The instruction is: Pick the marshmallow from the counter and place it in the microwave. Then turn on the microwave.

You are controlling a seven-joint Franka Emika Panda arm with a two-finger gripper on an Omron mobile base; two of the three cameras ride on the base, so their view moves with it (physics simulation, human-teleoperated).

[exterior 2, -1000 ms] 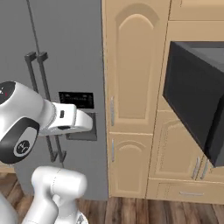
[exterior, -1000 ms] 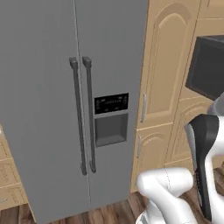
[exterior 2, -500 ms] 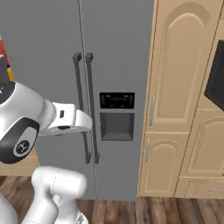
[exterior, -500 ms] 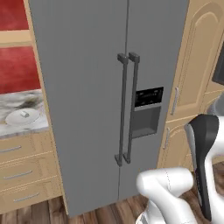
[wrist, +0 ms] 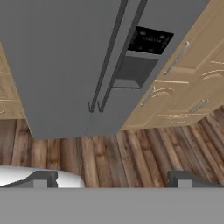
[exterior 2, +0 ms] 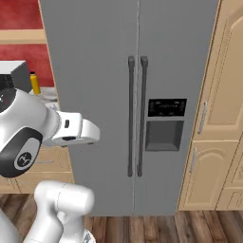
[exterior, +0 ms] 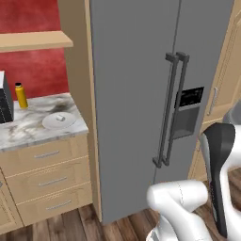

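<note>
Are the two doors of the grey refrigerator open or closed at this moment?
Closed. Both doors of the refrigerator lie flush, and the two handles stand side by side.

Domestic kitchen: grey double-door fridge (exterior 2: 137, 109) with dispenser (exterior 2: 163, 134), tan cabinets (exterior 2: 223, 118), marbled counter (exterior: 33, 124) over drawers (exterior: 47, 179), wood floor (wrist: 118, 157).

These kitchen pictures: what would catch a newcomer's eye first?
The tall grey fridge dominates the middle, with twin vertical handles and a dark dispenser in its right door. To its left, a red wall backs a marbled counter carrying a white plate and a yellow bottle. The white arm fills the foreground.
</note>
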